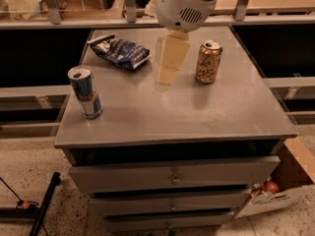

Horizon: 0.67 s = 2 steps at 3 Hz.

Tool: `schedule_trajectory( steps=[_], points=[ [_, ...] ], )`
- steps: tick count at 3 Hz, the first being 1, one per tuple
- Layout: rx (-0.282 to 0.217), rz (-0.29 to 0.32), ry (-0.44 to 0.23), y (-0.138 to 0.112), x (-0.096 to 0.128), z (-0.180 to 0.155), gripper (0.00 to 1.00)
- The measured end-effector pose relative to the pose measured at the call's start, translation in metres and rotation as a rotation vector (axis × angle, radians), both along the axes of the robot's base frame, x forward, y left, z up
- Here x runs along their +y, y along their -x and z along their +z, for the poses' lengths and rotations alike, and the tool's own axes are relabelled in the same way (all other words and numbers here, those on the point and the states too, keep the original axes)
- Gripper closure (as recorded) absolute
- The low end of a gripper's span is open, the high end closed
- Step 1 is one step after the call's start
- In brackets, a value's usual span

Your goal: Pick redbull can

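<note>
The redbull can [86, 92], slim, blue and silver with a red mark and a silver top, stands upright near the front left corner of the grey cabinet top [177, 114]. My gripper [167, 65] hangs from the white arm above the middle back of the top, pointing down. It is well to the right of the redbull can and behind it, and touches nothing that I can see. It holds nothing.
A wider gold can [208, 62] stands upright just right of the gripper. A dark blue snack bag [120, 50] lies at the back left. The cabinet has drawers [172, 176] below. A cardboard box [283, 188] sits on the floor at the right, a black stand [42, 208] at the left.
</note>
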<state>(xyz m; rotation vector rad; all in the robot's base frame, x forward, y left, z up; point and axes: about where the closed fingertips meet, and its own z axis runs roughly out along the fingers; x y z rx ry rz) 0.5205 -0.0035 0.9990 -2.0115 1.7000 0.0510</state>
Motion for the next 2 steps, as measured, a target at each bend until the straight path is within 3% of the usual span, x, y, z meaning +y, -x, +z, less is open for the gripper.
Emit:
schedule_trajectory(
  steps=[1, 2],
  points=[
    [0.019, 0.081, -0.076, -0.008, 0.029, -0.009, 0.00],
    [0.065, 0.183, -0.259, -0.027, 0.069, -0.036, 0.00]
  ],
)
